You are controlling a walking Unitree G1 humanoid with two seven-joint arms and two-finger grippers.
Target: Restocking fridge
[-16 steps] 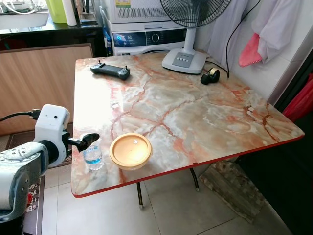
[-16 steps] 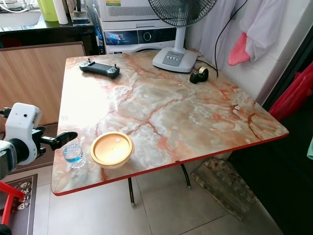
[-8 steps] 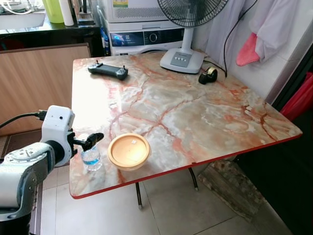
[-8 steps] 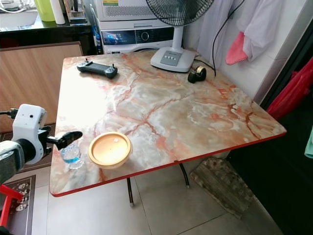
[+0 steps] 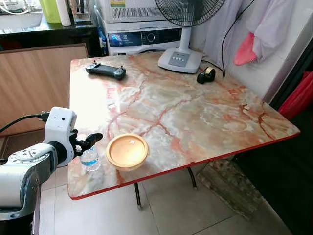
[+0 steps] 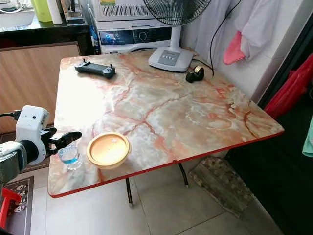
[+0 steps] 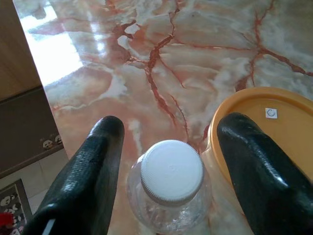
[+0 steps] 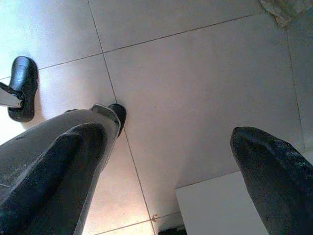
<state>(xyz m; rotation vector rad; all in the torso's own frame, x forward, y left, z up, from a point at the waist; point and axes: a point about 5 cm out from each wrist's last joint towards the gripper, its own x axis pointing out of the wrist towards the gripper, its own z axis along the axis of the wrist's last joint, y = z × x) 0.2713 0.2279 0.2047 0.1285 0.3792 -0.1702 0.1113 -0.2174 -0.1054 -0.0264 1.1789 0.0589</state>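
Left arm raised, right arm lowered

The silver left arm is held bent at the robot's left, its left claw point(image 5: 91, 141) extended forward with the two black fingers point(image 7: 98, 161) spread wide apart. The right claw point(image 8: 161, 171) is pointed downward, its fingers likewise held well apart.

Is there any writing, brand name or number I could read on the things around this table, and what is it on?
None reads clearly.
White washing machine behind the table: dark display panel with marks, too small to read.
Yellow-and-green sticker on the white appliance above it: blurred, unreadable.
Round orange plastic lid: a small white square sticker with a dark curved mark, no letters legible.
White screw cap of the clear plastic water bottle: plain.
Grey fan base: buttons, no readable labels.
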